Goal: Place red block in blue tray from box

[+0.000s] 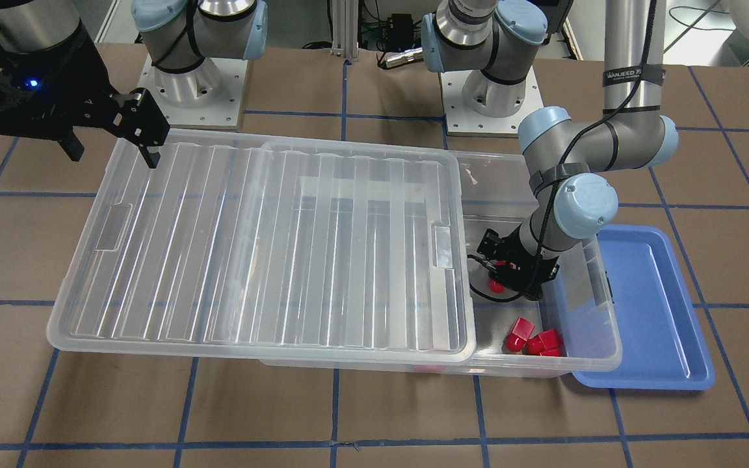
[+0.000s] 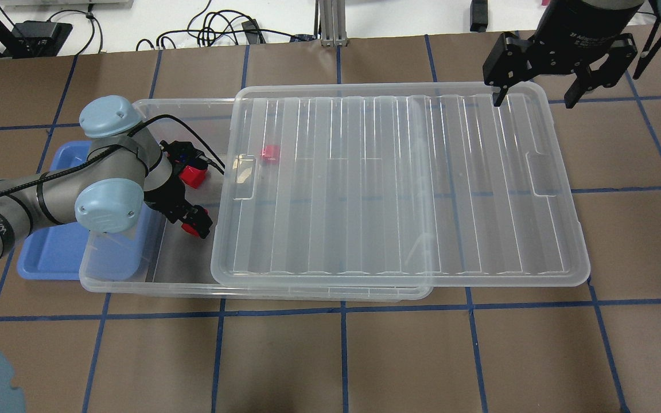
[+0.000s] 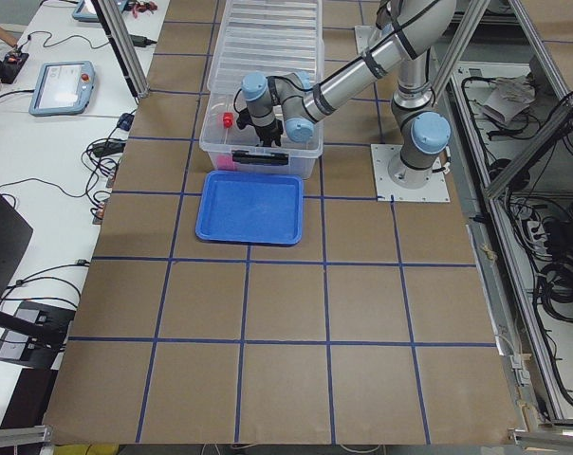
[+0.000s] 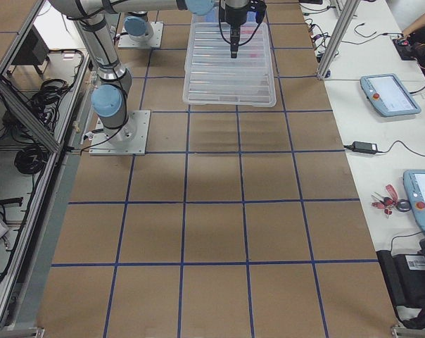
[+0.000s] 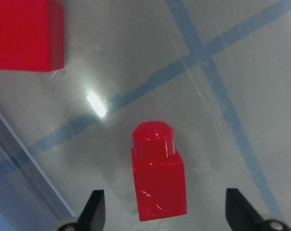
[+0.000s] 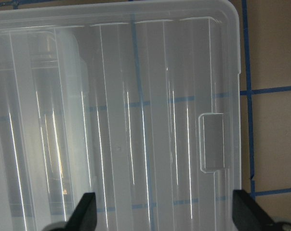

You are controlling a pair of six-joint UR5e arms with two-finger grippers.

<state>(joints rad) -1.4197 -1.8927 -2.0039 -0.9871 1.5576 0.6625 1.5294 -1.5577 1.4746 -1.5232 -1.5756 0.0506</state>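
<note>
Your red block is glossy hard plastic, tiny white highlights on it. The box and its ribbed lid are clear shiny plastic, streaky with glare. The blue tray looks smooth, slightly glossy plastic. Your table is covered in matt brown paper-like sheet. The left arm is satin grey metal.
</note>
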